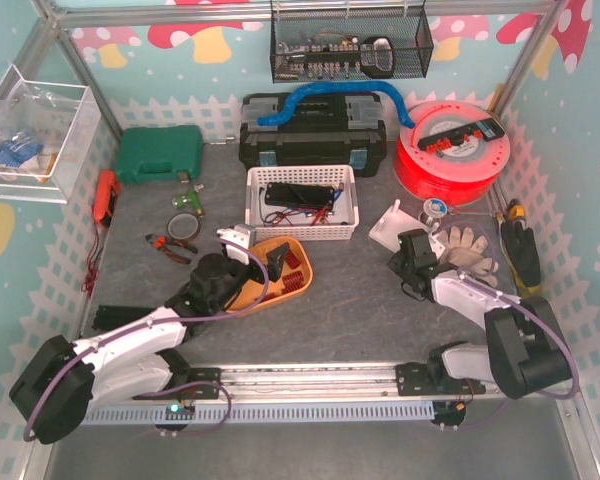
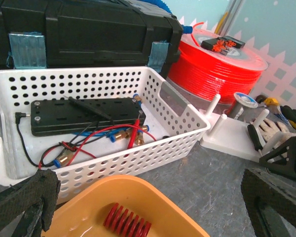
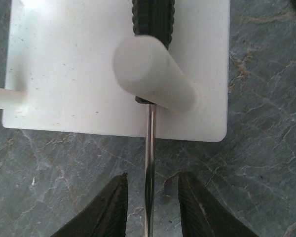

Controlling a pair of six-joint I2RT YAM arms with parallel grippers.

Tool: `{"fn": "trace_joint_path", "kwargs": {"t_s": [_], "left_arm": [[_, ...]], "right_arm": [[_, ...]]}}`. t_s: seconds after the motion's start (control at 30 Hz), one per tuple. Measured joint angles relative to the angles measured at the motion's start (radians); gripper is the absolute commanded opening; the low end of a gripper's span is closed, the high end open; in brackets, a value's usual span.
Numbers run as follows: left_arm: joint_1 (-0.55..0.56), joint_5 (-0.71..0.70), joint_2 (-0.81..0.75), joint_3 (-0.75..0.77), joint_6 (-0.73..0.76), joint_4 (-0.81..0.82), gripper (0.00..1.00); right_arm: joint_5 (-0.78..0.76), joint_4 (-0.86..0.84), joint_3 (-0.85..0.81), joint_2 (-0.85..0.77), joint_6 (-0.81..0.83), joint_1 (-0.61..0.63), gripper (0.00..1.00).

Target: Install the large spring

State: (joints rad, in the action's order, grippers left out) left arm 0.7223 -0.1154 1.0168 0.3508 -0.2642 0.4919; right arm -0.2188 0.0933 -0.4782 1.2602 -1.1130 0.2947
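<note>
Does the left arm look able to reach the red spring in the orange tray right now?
Probably yes: the left gripper hangs open just above the orange tray, and the red spring lies uncovered below it, with nothing across it.

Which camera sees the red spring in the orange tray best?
The left wrist view: the red spring lies close up in the orange tray, coils clearly visible. The top external view shows it only small and red in that tray. The right wrist view misses it.
</note>
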Motion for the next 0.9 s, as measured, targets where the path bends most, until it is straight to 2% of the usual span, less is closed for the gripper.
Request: {"fn": "trace_joint_path", "kwargs": {"t_s": [0.23, 0.6, 0.9], "left_arm": [[0.000, 0.000, 0.000, 0.000, 0.000, 0.000, 0.99], [0.000, 0.000, -0.001, 0.000, 0.000, 0.000, 0.99], [0.000, -0.001, -0.002, 0.000, 0.000, 0.000, 0.99]], "right_arm": [[0.000, -0.045, 0.006, 0.056, -0.006, 0.000, 0.24], [0.002, -0.084, 0.020, 0.059, -0.012, 0.000, 0.00], [0.014, -0.080, 0.021, -0.025, -0.009, 0.000, 0.00]]}}
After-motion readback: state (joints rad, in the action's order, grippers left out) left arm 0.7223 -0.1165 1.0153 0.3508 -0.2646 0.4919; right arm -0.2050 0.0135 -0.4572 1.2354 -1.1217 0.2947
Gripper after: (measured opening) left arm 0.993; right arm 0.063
